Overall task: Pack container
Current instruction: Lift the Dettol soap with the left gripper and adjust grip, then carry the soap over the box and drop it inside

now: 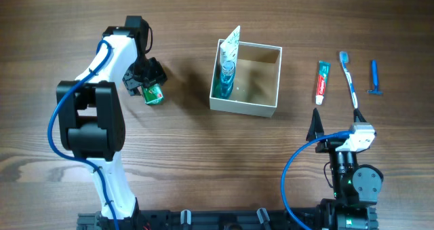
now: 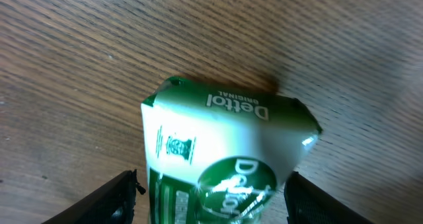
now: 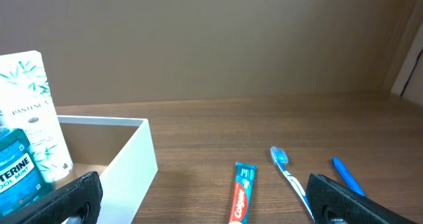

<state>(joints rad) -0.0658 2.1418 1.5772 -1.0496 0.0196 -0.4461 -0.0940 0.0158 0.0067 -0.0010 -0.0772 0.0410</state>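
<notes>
Left tool [image 2: 211, 184]: fingers flank the soap [image 1: 154, 93] on both sides; clamped or only astride, cannot tell. Right tool [image 3: 211, 199]: spread wide, holding nothing

Container [image 1: 244, 106]: well to the right of the left tool, bare tabletop [image 1: 186, 142] between; ahead-left of the right tool. Mouth up, near square, no clear long axis, walls slightly skewed to the wood grain. Sachet [image 1: 230, 45] and bottle [image 1: 226, 77] stand at the wall nearer the left tool; the other half is open

Toothpaste [image 3: 241, 192], toothbrush [image 3: 291, 178] and razor [image 3: 347, 176] lie ahead of the right tool, lengthwise away from it
</notes>
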